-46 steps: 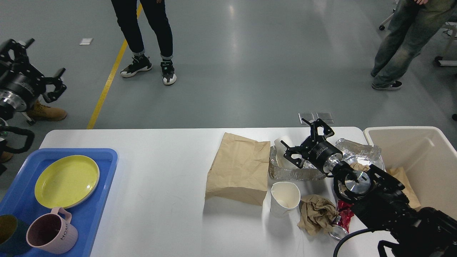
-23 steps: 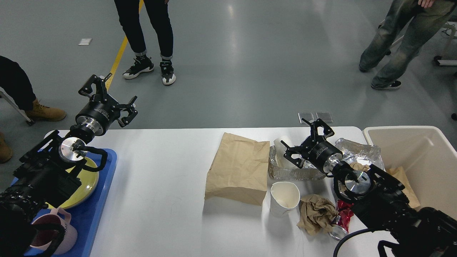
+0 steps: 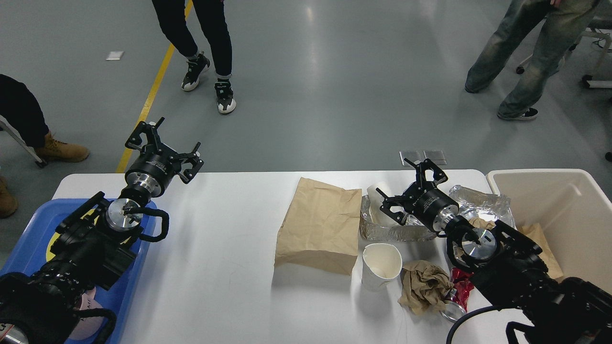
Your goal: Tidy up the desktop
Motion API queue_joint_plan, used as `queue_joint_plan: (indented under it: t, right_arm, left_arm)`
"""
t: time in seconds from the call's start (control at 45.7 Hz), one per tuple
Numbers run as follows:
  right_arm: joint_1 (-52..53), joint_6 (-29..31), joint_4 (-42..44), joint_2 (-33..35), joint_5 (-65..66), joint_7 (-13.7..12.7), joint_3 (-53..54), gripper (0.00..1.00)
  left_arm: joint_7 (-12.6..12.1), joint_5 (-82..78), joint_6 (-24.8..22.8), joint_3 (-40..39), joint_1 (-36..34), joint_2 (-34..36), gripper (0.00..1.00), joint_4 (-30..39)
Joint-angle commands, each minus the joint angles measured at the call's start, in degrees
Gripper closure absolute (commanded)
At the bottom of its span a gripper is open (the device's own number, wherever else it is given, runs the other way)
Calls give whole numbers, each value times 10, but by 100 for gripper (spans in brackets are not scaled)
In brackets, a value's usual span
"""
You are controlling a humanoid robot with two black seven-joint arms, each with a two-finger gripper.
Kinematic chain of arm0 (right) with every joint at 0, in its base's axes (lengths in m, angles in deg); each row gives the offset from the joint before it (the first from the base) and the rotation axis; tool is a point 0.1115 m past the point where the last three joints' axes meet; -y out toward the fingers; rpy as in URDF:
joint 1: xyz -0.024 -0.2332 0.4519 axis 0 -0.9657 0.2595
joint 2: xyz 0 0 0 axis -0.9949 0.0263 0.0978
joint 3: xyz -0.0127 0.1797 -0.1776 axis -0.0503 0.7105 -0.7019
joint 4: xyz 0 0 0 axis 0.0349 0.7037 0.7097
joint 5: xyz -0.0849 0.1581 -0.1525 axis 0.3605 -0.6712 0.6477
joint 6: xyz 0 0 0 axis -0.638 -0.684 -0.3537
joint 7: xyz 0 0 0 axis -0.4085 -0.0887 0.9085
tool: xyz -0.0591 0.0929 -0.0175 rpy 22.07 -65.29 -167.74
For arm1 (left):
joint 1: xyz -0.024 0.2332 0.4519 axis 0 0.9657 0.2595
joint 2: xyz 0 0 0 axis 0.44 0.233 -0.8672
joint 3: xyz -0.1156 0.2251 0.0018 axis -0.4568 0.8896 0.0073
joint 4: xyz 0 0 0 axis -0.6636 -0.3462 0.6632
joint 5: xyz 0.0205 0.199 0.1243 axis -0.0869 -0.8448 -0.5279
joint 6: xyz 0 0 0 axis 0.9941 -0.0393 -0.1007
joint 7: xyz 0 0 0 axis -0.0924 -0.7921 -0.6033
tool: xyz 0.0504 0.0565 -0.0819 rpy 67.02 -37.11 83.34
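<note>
The desktop (image 3: 229, 248) fills the lower part of our head view, white with rounded far corners, and everything else sits on it or at its ends. At its right end stands our beige bin (image 3: 564, 215), open-topped, with brown paper lying inside against its near wall. At the left end lies the blue tray (image 3: 28, 248), mostly covered by our left arm; a yellow plate (image 3: 51, 246) and a pink mug (image 3: 86, 310) show only as slivers beneath it.

Near the middle, a flat brown bag (image 3: 320, 224) lies on the white surface. Just to its right sits a crumpled foil tray (image 3: 397, 231) with a white cup (image 3: 380, 191) tipped in its far corner. In front of the foil stands an upright paper cup (image 3: 381, 265), and beside that a ball of brown paper (image 3: 423, 284) touching a crushed red can (image 3: 461, 286).

Our right gripper (image 3: 411, 188) hangs over the foil tray, fingers spread wide and holding nothing. Our left gripper (image 3: 165, 143) is raised at the desktop's far left edge, beyond the tray, fingers likewise spread wide and empty.
</note>
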Motion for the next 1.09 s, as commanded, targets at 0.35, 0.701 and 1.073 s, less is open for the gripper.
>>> queue_joint_plan:
  t: [0.35, 0.701, 1.073]
  right_arm:
    - [0, 0, 0, 0, 0, 0, 0, 0]
    - [0, 1, 0, 0, 0, 0, 0, 0]
    - [0, 1, 0, 0, 0, 0, 0, 0]
  left_arm:
    - [170, 1, -15, 2, 26, -37, 4, 2]
    - [176, 1, -33, 2, 37, -36, 4, 2]
    - [172, 8, -58, -17, 43, -36, 4, 2]
